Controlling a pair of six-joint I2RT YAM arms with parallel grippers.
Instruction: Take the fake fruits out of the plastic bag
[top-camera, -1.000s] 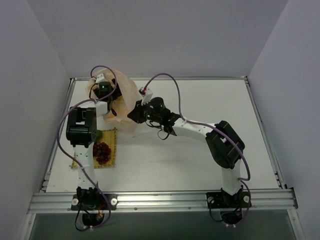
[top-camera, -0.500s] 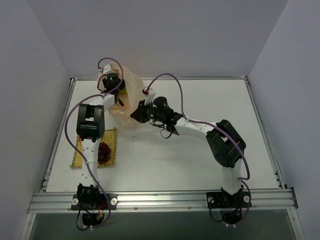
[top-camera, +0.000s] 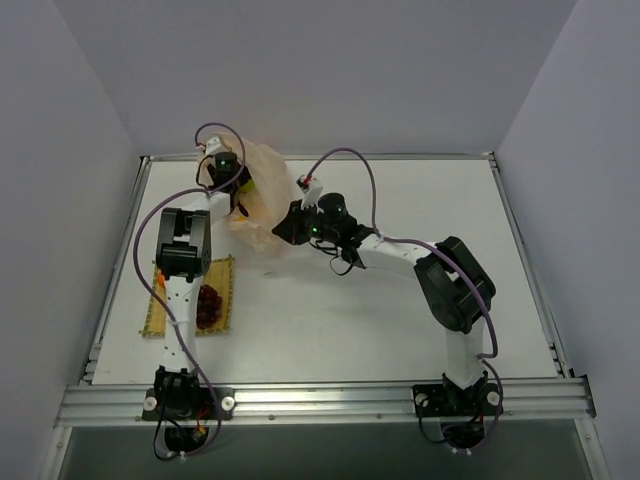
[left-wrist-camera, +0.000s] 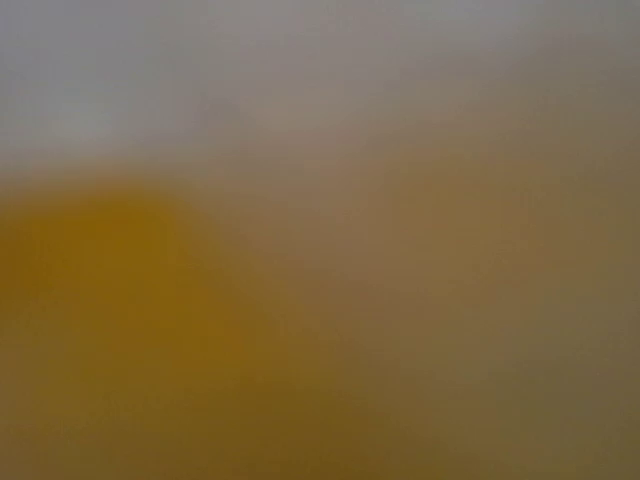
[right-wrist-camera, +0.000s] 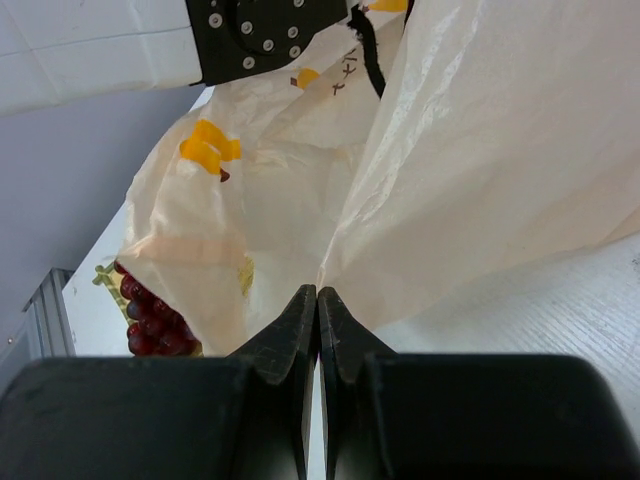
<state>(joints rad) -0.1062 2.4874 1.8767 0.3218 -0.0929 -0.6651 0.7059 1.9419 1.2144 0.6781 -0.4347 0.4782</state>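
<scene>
The plastic bag (top-camera: 262, 198) stands bunched at the back left of the table. My right gripper (top-camera: 283, 227) is shut on a fold of its near edge; in the right wrist view the closed fingertips (right-wrist-camera: 318, 296) pinch the bag (right-wrist-camera: 480, 150). My left gripper (top-camera: 238, 188) reaches into the bag's top and its fingers are hidden. The left wrist view is only a yellow-orange blur. A yellow patch (top-camera: 245, 185) shows in the bag beside it. The grape bunch (top-camera: 207, 305) lies on the yellow mat (top-camera: 152, 318), and also shows in the right wrist view (right-wrist-camera: 150, 320). The green fruit is hidden.
The left arm's elbow (top-camera: 182, 245) hangs over the mat's back end. The table's left rail (top-camera: 118, 262) runs close beside the mat. The back wall stands just behind the bag. The right arm (top-camera: 445, 285) stretches across the table's middle.
My left arm has swung back and to the right, pushing its gripper deeper into the bag. My right gripper has shifted slightly right with the bag's edge, and the bag moved with them.
</scene>
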